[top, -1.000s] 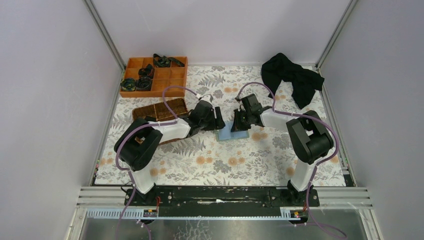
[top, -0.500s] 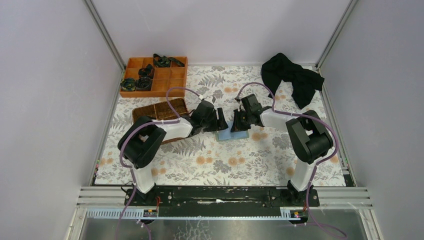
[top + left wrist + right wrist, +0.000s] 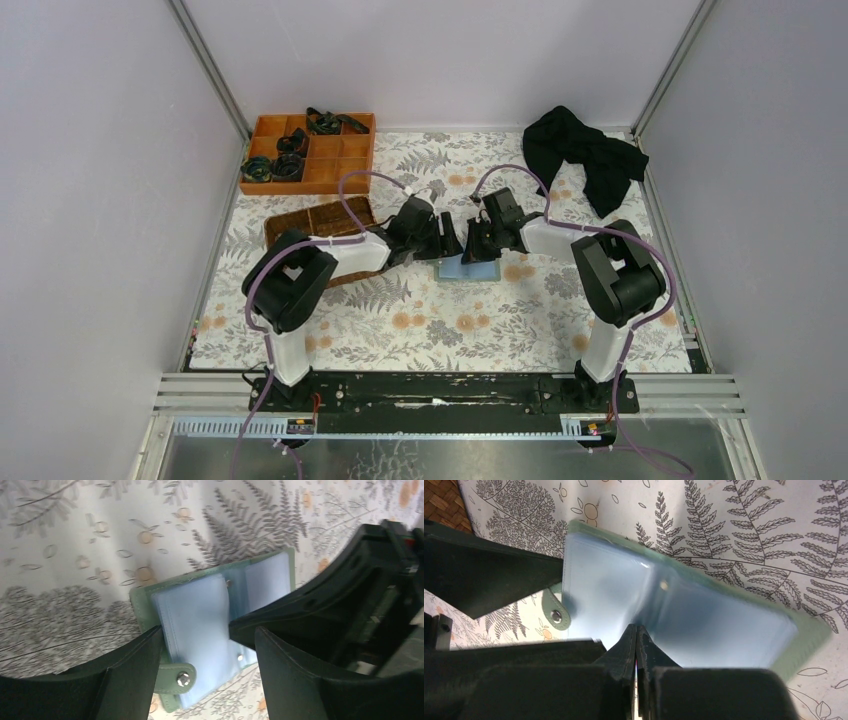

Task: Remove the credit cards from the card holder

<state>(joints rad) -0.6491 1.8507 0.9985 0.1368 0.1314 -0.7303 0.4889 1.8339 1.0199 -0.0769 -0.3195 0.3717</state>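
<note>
Top external view: we record the card holder [image 3: 465, 270] lying open on the fern-printed table cover [image 3: 440, 325], mid-table, with both tools meeting directly over it. Left gripper [image 3: 448, 240]: spread wide, nothing in its grasp. In the left wrist view its two fingers [image 3: 132, 677] stand either side of the holder's near half, the light blue lining showing between them; we cannot tell whether they touch the holder. Right gripper [image 3: 478, 245]: fingers pressed together, tip down on the blue lining near the centre fold. In the right wrist view the fingertips [image 3: 629, 645] meet in a thin seam, and we cannot tell whether a leaf of the lining is pinched there. Holder details: grey-green outer edge, metal stud near the fold, snap tab [image 3: 556, 615] projecting from one side. Further items: brown wicker basket [image 3: 318, 222] just behind the left arm; orange divided tray [image 3: 330, 170] at the far left, holding dark coiled items; black cloth [image 3: 585, 155] bunched at the far right.
</note>
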